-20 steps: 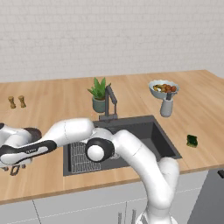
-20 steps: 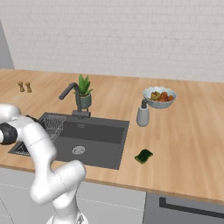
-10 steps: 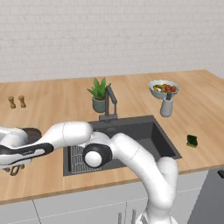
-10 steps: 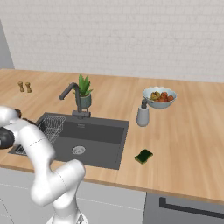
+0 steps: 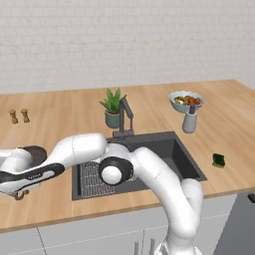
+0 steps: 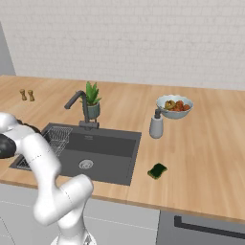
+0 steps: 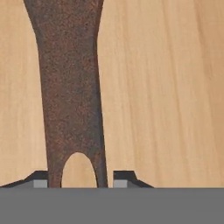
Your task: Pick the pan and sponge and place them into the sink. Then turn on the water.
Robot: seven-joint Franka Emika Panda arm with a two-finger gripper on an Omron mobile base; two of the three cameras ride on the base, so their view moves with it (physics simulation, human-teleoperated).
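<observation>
In the hand view the pan's handle (image 7: 72,96) runs up the middle of the frame, its looped end sitting right between the two dark fingertips (image 7: 40,180), one on each side and both close against it. The jaws (image 7: 77,181) look narrowed to the handle's width, though whether they have actually pinched it I cannot tell, since the contact itself sits at the very edge of the picture.

Compared with half a second ago, the arm has sunk lower and further left over the wooden tabletop (image 5: 60,209), so the hand has come down onto the handle; I judge the grasp is being set up or just made, and no lift has begun. In the left base view the pan (image 5: 31,152) lies on the tabletop left of the sink (image 5: 184,159), its dark rim peeking from behind the forearm.

Further right, the sponge (image 6: 157,170) lies untouched on the tabletop just beside the sink's right edge. The wire rack (image 6: 56,139) sits in the sink's left part, the drain (image 6: 86,164) near the middle. Behind the basin stands the faucet (image 6: 81,105), no water running, with the potted plant (image 6: 92,99) touching or just behind it. Beyond those stand a soap dispenser (image 6: 156,125) and a fruit bowl (image 6: 174,105)
</observation>
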